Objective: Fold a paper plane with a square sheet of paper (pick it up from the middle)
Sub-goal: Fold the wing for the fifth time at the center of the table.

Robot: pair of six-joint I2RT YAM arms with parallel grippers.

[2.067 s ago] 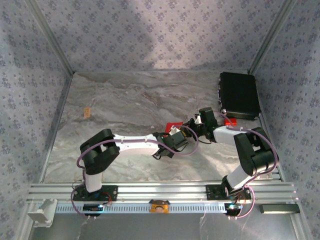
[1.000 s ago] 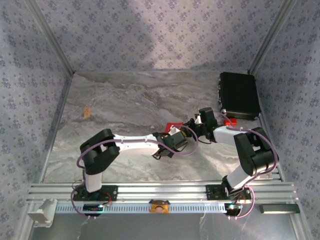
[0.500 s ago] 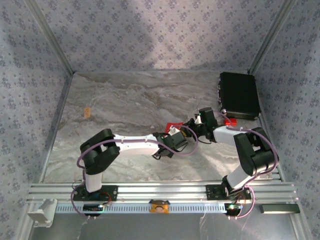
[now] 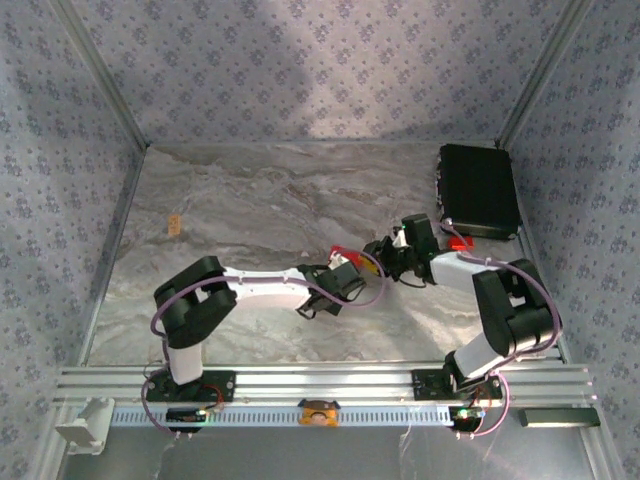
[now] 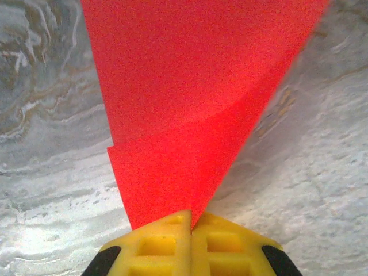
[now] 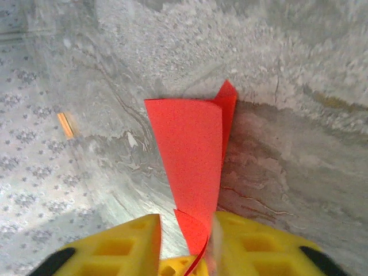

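**Table surface: contents**

Grey marbled table (image 4: 250, 200), pale veining across the whole top. Lying directly on it:
- one flat black case (image 4: 478, 190), in the far right corner
- one small chunky red piece (image 4: 460, 243), just beside the case's near edge
- one small orange piece (image 4: 173, 224), near the left edge and well apart from both others

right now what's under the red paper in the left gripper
Grey marbled table shows on both sides of the square sheet of paper, pinched by the left gripper. The patch straight beneath the sheet is covered, so nothing there can be told.
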